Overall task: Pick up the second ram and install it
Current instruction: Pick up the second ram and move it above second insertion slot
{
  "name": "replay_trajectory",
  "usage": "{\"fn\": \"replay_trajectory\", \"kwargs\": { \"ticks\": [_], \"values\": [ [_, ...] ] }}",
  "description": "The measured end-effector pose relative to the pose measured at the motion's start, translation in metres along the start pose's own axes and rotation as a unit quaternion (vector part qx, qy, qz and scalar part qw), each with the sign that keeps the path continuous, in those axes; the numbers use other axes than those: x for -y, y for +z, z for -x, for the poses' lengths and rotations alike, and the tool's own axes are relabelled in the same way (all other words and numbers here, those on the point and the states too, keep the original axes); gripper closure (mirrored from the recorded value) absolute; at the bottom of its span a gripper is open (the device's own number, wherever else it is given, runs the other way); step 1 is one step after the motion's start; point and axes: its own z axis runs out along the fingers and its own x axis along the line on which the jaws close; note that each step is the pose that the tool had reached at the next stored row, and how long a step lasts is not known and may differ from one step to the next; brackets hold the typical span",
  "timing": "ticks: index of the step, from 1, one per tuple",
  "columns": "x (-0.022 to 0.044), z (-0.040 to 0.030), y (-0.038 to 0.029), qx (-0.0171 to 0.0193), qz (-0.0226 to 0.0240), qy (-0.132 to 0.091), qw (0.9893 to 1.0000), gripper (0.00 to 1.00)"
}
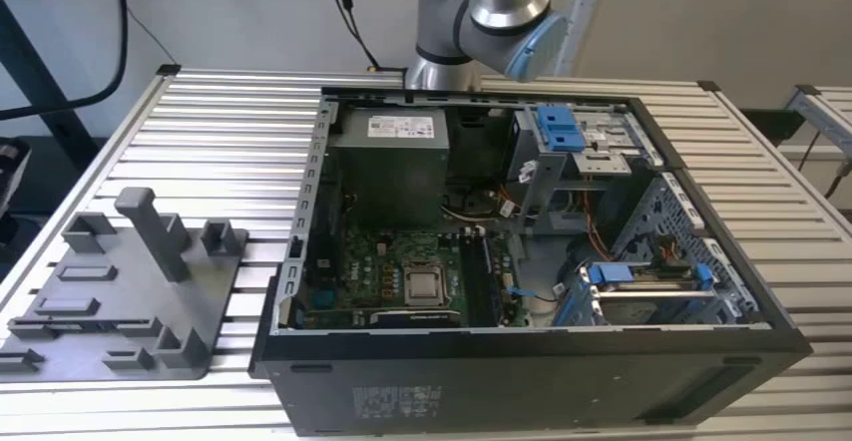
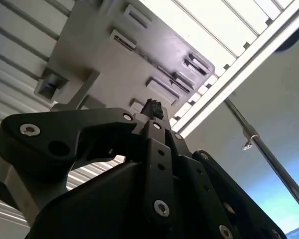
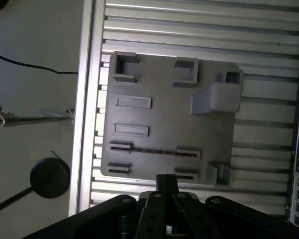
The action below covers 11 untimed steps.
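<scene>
Though near case (image 1: 533,371), pincer (image 3: 167,181) over tray (image 3: 164,117)

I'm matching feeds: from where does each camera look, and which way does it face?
Exterior view: raised, looking down into the open computer case; the arm rises behind it.
First wrist view: on the arm, looks down past the gripper onto the grey fixture tray.
Second wrist view: slants past the gripper at that tray.
All share the tray.
</scene>
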Motion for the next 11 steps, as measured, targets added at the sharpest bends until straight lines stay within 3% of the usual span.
{"fn": "replay_trajectory", "kwargs": {
  "ticks": [5, 8, 11],
  "values": [
    [0.0000, 0.0000, 0.0000, -0.0020, 0.0004, -0.045, 0.9990, 0.89],
    [0.0000, 0.0000, 0.0001, -0.0033, 0.0007, -0.072, 0.9974, 0.89],
    [0.0000, 0.0000, 0.0001, -0.0045, 0.0010, -0.099, 0.9951, 0.89]
  ]
}}
